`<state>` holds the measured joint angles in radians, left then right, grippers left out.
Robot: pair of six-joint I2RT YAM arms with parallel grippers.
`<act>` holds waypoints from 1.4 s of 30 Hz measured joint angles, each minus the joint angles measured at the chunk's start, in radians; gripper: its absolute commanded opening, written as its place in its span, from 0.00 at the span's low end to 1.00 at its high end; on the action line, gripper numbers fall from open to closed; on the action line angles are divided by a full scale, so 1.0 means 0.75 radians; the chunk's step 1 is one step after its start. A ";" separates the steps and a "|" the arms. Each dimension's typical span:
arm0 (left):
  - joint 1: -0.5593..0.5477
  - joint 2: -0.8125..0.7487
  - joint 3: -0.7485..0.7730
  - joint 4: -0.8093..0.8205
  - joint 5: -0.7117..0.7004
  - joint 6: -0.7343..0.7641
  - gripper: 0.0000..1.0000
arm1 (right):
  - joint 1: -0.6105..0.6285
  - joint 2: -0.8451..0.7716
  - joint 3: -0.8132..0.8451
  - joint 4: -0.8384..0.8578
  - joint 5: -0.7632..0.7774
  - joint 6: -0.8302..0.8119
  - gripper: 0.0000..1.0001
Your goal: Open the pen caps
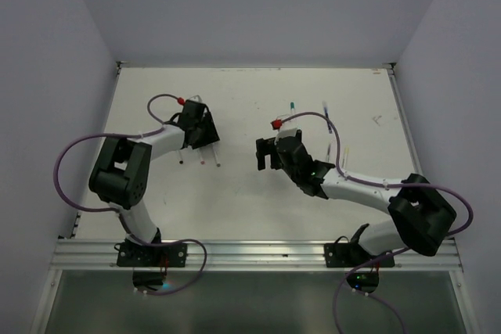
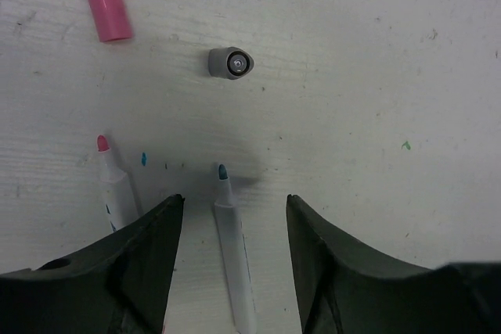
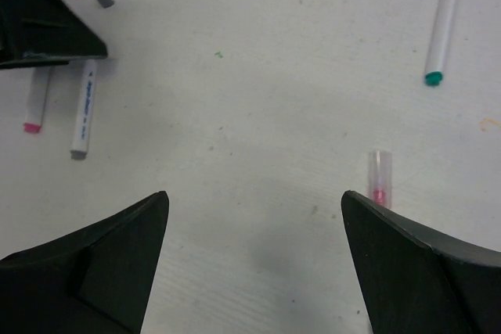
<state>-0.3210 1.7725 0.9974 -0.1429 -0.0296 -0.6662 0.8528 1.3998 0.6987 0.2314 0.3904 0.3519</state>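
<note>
A white table [image 1: 235, 209], scuffed and dotted with small ink marks, seen from above with two black-and-white robot arms reaching onto it.

The left gripper [image 2: 235, 201] hangs low over the table's left half. Its two dark fingers [image 2: 149, 263] stand partly spread and grip nothing. Between them, clear of both, lies a teal-tipped pen [image 2: 233, 256]: a slim white barrel, uncapped, tip pointing away from the wrist. Just left of it, partly hidden behind the left finger, lies a pink-tipped pen [image 2: 113, 185], also white and uncapped. Beyond the pen tips a stubby grey cap [image 2: 231, 62] lies on its side, its open mouth turned towards the camera. Further off to the left lies a longer pink cap [image 2: 106, 1].

The right gripper [image 3: 255, 193] hovers near the table's centre, its fingers [image 3: 117, 256] spread very wide with only bare table between them. By its right finger lies a pen, partly hidden behind it, with a translucent end, pink inside. Further away lies a green pen [image 3: 442, 25], white-barrelled and green at both ends. Nothing lies between either gripper and the pens and caps.
</note>
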 measured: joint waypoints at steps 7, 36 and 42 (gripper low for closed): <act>0.000 -0.244 -0.039 -0.067 0.013 0.018 1.00 | -0.256 0.098 0.204 -0.206 0.050 0.031 0.94; 0.001 -1.175 -0.389 -0.170 0.144 0.215 1.00 | -0.641 1.006 1.118 -0.669 -0.203 -0.072 0.04; 0.001 -1.105 -0.394 -0.100 0.221 0.197 1.00 | -0.624 0.922 0.974 -0.569 -0.263 -0.086 0.00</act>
<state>-0.3206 0.9440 0.7021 -0.2180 0.1360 -0.5182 0.3851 2.0911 1.4292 -0.1955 0.1932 0.2871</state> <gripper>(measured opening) 0.997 0.100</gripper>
